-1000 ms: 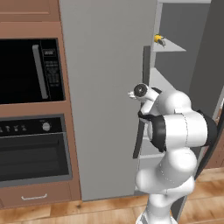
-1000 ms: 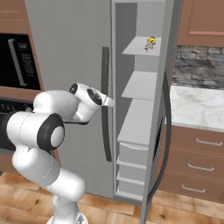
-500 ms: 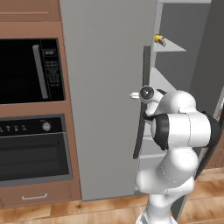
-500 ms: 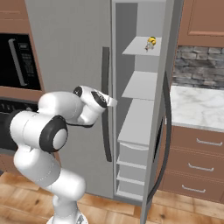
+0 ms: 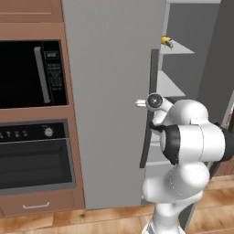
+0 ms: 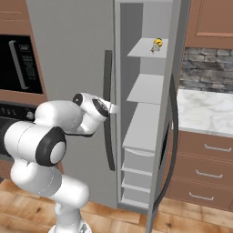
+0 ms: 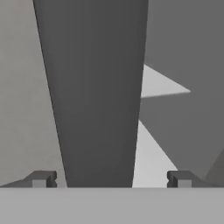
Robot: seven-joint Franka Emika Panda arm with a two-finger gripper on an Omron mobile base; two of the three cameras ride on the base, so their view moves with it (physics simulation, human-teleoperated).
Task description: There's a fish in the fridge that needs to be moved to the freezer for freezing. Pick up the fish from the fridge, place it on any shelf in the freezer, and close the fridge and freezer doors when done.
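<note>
The fish (image 5: 166,41) (image 6: 157,44), tiny and dark with a yellow patch, lies on the top grey shelf of the open fridge (image 6: 145,88). The wide freezer door (image 5: 109,91) (image 6: 73,45) is barely ajar. Its long dark bar handle (image 5: 150,109) (image 6: 108,109) (image 7: 96,96) stands right in front of my hand. My gripper (image 7: 111,179) is open, and the handle rises between its two spread fingertips without touching them. The hand (image 5: 155,101) (image 6: 102,109) sits at mid-height of the handle. The fridge door (image 6: 175,113) hangs open at the right.
A black built-in microwave (image 5: 32,73) and an oven (image 5: 36,160) fill the wooden wall left of the freezer. Right of the fridge there is a marble counter (image 6: 205,109) over wooden drawers (image 6: 205,159). My own arm blocks the lower fridge in the left base view.
My hand has crept a little closer to the freezer door handle and slightly lower. The fish and the fridge door have stayed put, but the freezer door has come open a little.
</note>
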